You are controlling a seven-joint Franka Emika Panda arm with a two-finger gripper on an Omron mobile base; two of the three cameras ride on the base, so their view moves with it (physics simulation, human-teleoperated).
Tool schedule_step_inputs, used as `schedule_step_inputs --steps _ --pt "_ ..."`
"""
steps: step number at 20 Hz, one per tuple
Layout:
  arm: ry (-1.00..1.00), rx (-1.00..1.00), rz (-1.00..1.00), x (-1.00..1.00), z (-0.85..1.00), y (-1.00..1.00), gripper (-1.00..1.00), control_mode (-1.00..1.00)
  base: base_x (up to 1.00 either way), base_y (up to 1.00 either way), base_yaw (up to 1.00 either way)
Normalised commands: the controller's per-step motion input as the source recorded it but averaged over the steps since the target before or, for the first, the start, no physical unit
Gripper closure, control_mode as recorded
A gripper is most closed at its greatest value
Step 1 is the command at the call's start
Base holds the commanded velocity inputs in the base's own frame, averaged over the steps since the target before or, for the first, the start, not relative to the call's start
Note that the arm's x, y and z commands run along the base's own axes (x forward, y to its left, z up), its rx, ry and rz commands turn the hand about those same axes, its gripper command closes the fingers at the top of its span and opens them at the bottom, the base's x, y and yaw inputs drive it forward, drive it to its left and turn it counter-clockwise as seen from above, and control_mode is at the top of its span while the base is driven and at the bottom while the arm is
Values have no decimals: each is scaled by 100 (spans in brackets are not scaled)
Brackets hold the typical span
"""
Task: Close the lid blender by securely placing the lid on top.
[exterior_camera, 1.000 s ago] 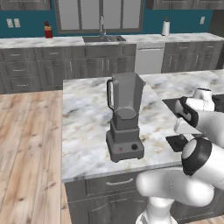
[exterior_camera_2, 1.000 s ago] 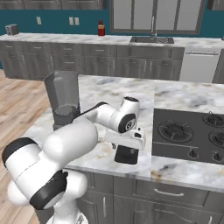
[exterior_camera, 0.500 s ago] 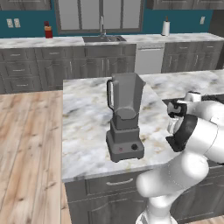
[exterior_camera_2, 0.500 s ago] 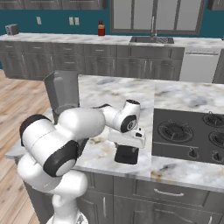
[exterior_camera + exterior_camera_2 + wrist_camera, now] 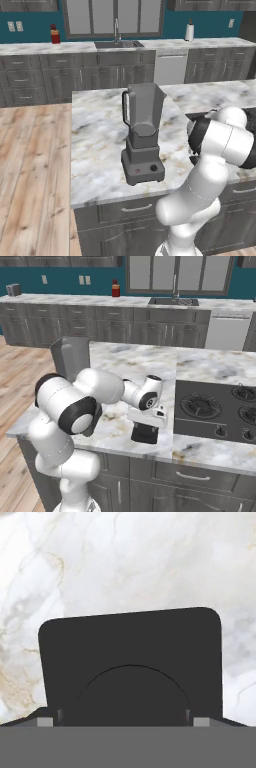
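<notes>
The dark grey blender (image 5: 143,134) stands open-topped on the marble island (image 5: 95,145), its base showing a red button and a black knob. In the right base view the blender (image 5: 70,356) is partly behind my arm. The lid (image 5: 144,433), a flat black squarish slab, lies on the counter near the front edge, to the right of the blender. My gripper (image 5: 145,425) hangs straight down just above it. In the hand view the lid (image 5: 130,647) sits close below, and my gripper (image 5: 122,722) is open, its tips spread about as wide as the lid.
A black cooktop (image 5: 215,411) with round burners lies just right of the lid. The island's front edge (image 5: 150,448) runs right beside the lid. A sink (image 5: 172,301), a red bottle (image 5: 115,288) and a paper towel roll (image 5: 189,31) are on the back counter.
The arm's elbow has swung round and the hand has sunk a little closer to the lid. Lid and blender stay where they were.
</notes>
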Motion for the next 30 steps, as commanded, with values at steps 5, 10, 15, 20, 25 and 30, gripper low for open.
schedule_step_inputs --steps 5,10,15,20,25,30 --pt "0 0 0 1 -34 0 -100 -100 0 0 0" --pt "-3 -6 0 -1 -20 9 -100 -100 0 0 0" --pt "-9 -12 0 -6 0 1 -100 -100 0 0 0" --pt "-2 -7 0 -5 -31 6 -100 -100 0 0 0" --pt "0 -1 0 -2 -53 18 -100 -100 0 0 0" --pt "0 0 0 -21 -67 3 -100 -100 0 0 0"
